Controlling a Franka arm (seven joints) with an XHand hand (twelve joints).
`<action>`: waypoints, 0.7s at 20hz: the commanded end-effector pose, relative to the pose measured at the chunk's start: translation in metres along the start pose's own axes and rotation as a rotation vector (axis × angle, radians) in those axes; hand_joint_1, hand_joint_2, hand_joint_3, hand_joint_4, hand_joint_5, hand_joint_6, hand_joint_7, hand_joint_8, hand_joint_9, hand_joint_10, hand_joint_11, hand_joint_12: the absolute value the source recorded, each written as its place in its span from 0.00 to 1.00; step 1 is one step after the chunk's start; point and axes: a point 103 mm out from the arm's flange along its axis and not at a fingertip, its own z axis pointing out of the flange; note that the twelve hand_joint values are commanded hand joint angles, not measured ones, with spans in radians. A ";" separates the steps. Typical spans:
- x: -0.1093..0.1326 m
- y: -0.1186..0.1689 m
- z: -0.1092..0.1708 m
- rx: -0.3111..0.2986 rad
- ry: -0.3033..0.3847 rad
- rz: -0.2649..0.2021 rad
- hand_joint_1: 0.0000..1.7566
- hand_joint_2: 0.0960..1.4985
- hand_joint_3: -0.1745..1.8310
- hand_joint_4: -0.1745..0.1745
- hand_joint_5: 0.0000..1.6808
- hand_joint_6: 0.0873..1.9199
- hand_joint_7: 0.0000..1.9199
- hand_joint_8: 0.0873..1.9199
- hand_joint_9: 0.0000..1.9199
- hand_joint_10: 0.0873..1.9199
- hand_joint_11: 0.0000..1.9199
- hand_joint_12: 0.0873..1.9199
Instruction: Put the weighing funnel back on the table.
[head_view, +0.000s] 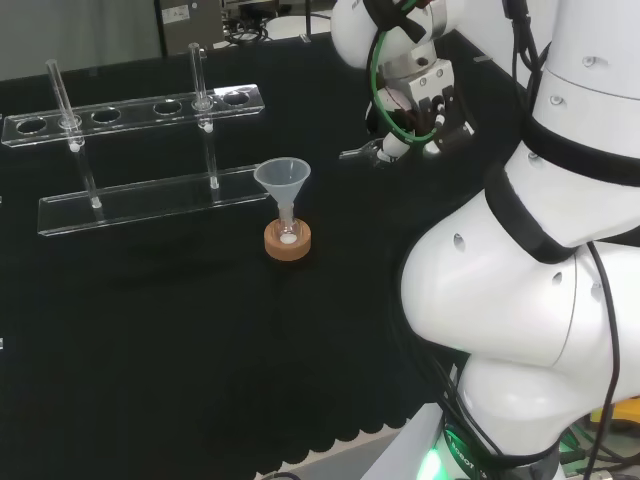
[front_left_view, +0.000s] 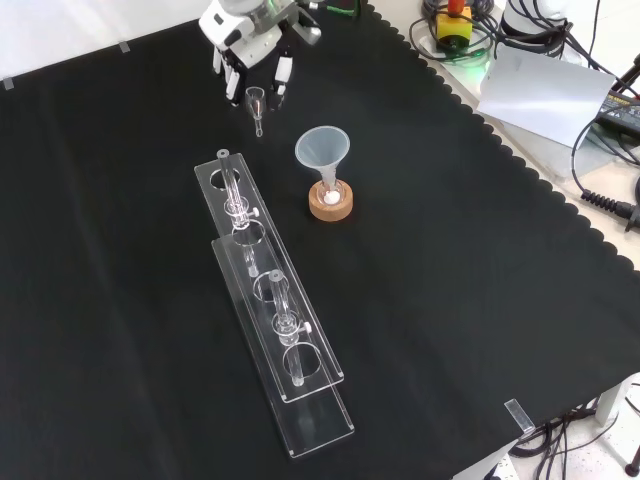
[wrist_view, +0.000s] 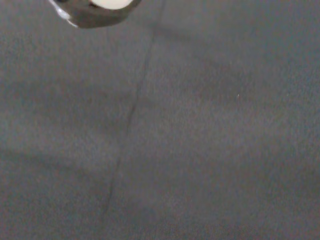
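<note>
One small clear weighing funnel (head_view: 356, 153), head view: pinched at its wider end by the curled fingers of the black and white hand (head_view: 415, 115), stem jutting left, above the black cloth (head_view: 150, 330). Judged light, stiff, slick and breakable; best held by the bowl, not the stem.

Front view: weighing funnel (front_left_view: 257, 100) just beneath the fingertips (front_left_view: 281, 73). A clear cone-shaped funnel (front_left_view: 322, 148) stands stem-down in a small flask (front_left_view: 330, 195) holding something white, on a cork ring (front_left_view: 331, 208). A clear acrylic rack (front_left_view: 275, 330) carries two glass tubes (front_left_view: 233, 185).

Wrist view: black cloth beneath a blurred part of the hand (wrist_view: 112, 3).
</note>
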 end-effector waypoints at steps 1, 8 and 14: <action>-0.007 0.008 0.010 -0.028 0.008 0.009 0.59 0.61 0.22 1.00 0.62 0.46 0.61 0.18 0.71 0.00 0.51 0.45; -0.005 0.014 0.027 -0.022 0.051 0.005 0.59 0.61 0.22 1.00 0.62 0.46 0.61 0.18 0.71 0.00 0.51 0.45; -0.004 0.022 0.038 -0.022 0.074 0.003 0.59 0.61 0.23 1.00 0.62 0.47 0.61 0.18 0.71 0.00 0.51 0.45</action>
